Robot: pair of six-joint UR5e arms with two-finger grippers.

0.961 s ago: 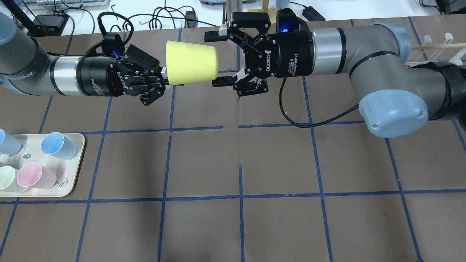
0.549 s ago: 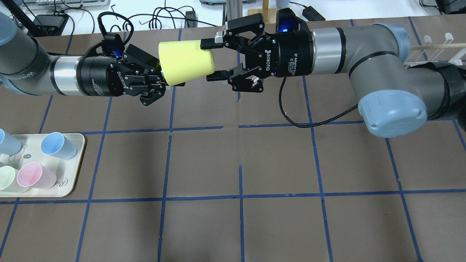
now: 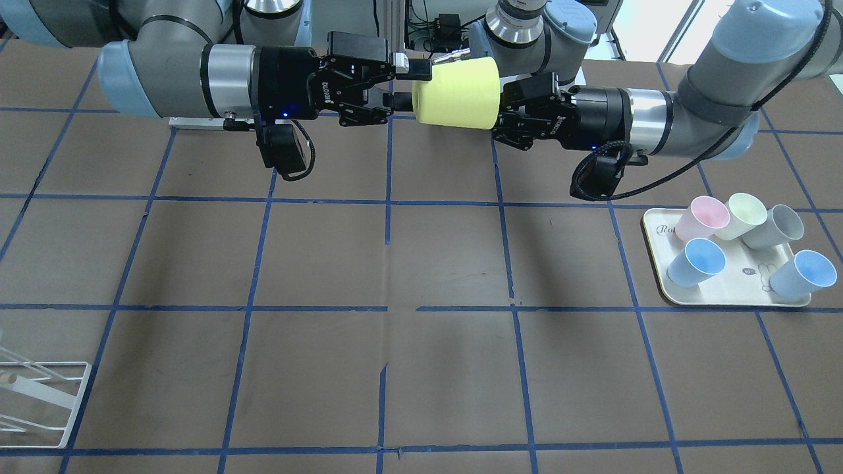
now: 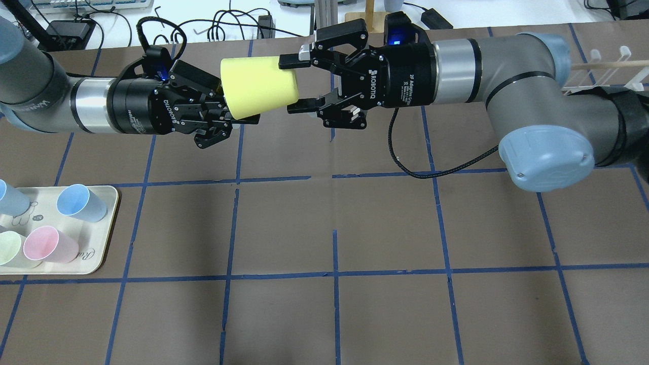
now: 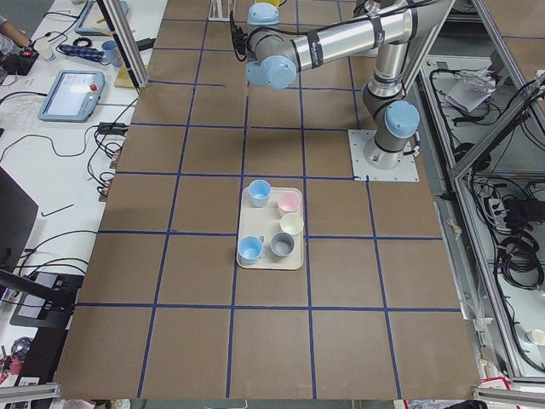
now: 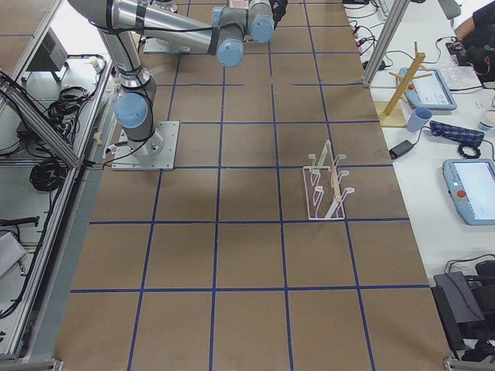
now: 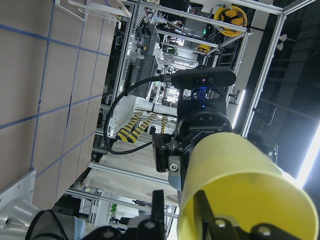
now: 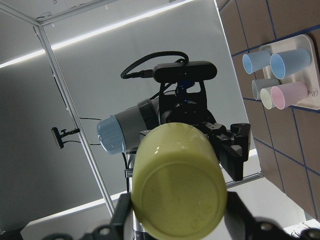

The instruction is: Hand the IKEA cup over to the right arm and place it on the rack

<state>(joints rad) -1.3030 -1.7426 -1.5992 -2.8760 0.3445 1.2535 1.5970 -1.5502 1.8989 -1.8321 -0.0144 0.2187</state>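
Cup, front-facing view: IKEA cup (image 3: 454, 92) hung sideways in the air between the two arms, about halfway between the table's two ends and well clear of the top.
Right gripper, same view: right gripper (image 3: 408, 84) had its fingers set wide around the cup's closed base end, one on either side. Looked like contact to me.
Left gripper, same view: left gripper (image 3: 504, 113) was at the open rim end, only its fingertips hidden by the cup.
Tray: tray (image 3: 744, 291) with five pastel cups (image 3: 705, 257) sat well in from the table's edges on the robot's left, not involved.
Overhead view: left fingers were opening around the rim wall, one inside and one outside. Right fingers bracketed the base and touched it on both sides, as far as I could see.
Exterior left view: only a bit of yellow showed at the top, too small for finger detail.
Exterior right view: rack (image 6: 329, 192) stood near the operators' edge toward the robot's right end, no cup on it, well apart from the arms.
Left wrist view: one finger inside the mouth, one outside; couldn't tell how tight.
Right wrist view: cup's base filled the gap between the right fingers.
Done: cup was off the table at the meeting point, and the right grip was apparently on.
Left to do: rest of the left release and retreat, then the carry and hanging it on the rack.
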